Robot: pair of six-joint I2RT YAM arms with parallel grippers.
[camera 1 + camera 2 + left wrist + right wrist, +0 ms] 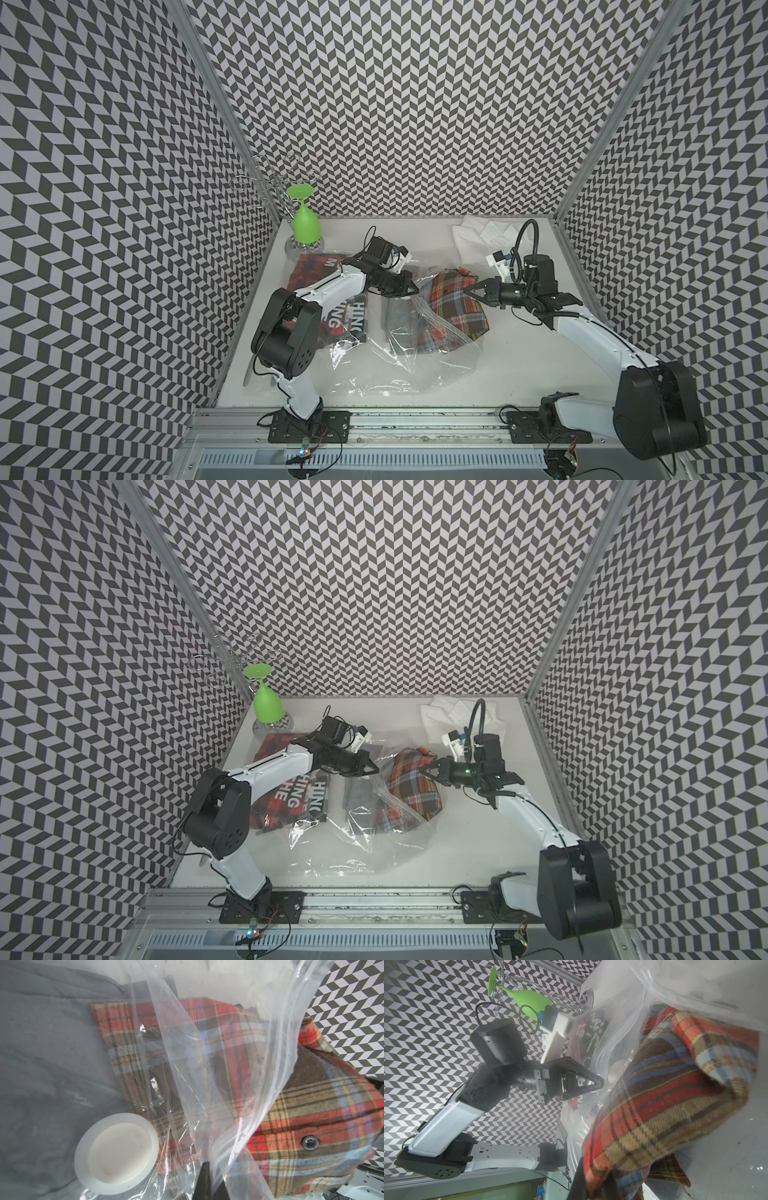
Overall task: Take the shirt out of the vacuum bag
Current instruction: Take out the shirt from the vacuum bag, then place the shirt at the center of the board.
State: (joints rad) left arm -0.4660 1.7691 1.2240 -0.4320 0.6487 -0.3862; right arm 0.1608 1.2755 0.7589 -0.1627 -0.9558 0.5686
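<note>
Soft, light and floppy, the plaid shirt [457, 309] sticks half out of the thin, slippery vacuum bag [415, 368] at the middle of the table [519, 374], toward 2 o'clock; a pinched fold of cloth looks the best hold. The right pincer [468, 289], at its 3 o'clock, is closed on such a fold; the left pincer [414, 291], at 9 o'clock, is closed on bag film.

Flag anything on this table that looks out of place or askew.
The red-and-brown plaid flannel shirt is bunched, half out of the crinkled clear plastic vacuum bag; a grey garment sits inside. A white cloth lies crumpled in the far corner. Nothing looks spilled or broken.
</note>
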